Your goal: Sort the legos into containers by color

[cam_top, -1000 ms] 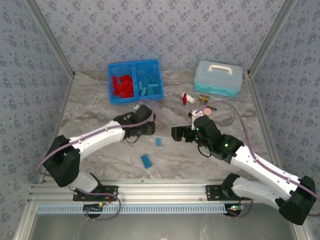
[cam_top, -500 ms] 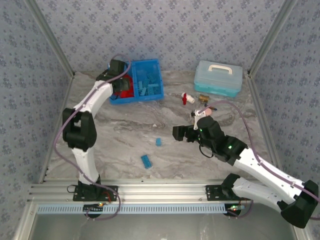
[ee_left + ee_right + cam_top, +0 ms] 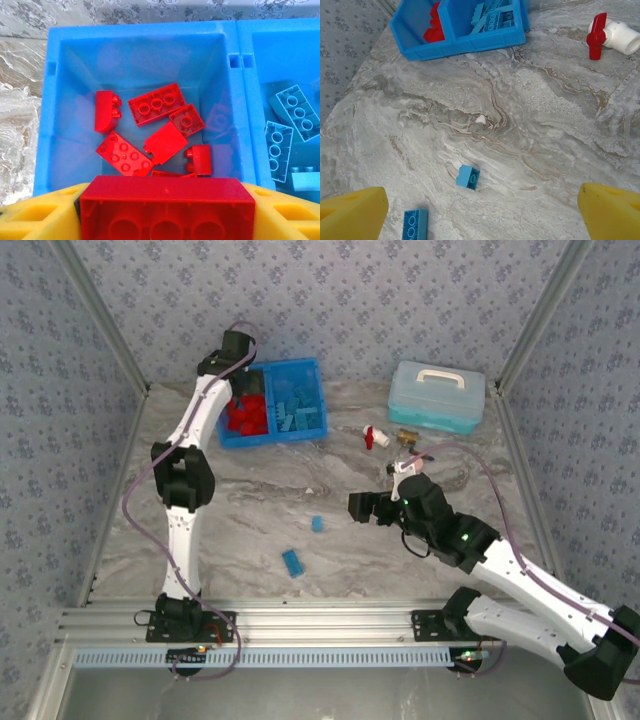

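Left gripper (image 3: 167,216) is up at the far left of the table, over the bright blue bin (image 3: 274,438). On the left wrist camera its yellow pads (image 3: 37,215) are closed on either end of a red lego brick (image 3: 167,197), underside facing the lens, and the brick hangs above the near edge of the bin's left compartment. Below it in that compartment I count about seven red bricks (image 3: 156,103) lying loose on the floor, some flat, some on edge. Across the centre divider (image 3: 244,115), the right compartment holds light blue bricks (image 3: 296,112). Right gripper (image 3: 361,507) sits high over mid-table, fingers spread wide with nothing between them. Two blue bricks lie on the grey marbled table (image 3: 250,495): a small light blue one (image 3: 468,177) nearly under the right gripper, just to its left, and a longer, darker blue one (image 3: 415,225) nearer and further left, the two apart. A red-and-white valve piece (image 3: 375,436) lies right of the bin. Far right stands a pale teal case (image 3: 437,397) with a white handle.
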Action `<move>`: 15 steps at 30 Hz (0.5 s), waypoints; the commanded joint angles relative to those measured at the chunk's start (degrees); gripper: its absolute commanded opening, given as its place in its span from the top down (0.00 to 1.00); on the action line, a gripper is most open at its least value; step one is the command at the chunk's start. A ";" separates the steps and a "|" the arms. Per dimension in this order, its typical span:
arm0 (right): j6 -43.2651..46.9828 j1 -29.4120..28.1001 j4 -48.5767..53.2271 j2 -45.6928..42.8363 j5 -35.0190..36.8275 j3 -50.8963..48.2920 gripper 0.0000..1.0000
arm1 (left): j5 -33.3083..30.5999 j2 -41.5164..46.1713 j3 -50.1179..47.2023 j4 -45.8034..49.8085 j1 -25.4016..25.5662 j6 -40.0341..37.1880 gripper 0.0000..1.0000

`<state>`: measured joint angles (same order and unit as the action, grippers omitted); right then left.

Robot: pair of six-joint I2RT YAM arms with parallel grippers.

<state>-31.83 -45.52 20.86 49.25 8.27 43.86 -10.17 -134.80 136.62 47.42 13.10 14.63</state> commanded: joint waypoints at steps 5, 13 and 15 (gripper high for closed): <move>-1.85 -0.11 -1.12 3.22 -0.62 -0.01 0.00 | 5.82 15.98 -13.61 -5.19 -0.06 2.59 0.22; -3.77 -1.24 -5.01 13.83 -4.70 1.34 0.00 | 7.44 41.67 -38.23 -14.72 4.03 5.84 0.19; -4.42 -1.97 -5.24 17.64 -5.05 2.46 0.00 | 6.22 49.35 -45.22 -16.49 6.60 5.96 0.17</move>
<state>-34.33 -46.65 17.12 63.79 4.93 44.16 -4.49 -94.87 97.34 36.14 16.71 19.11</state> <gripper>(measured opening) 0.999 0.828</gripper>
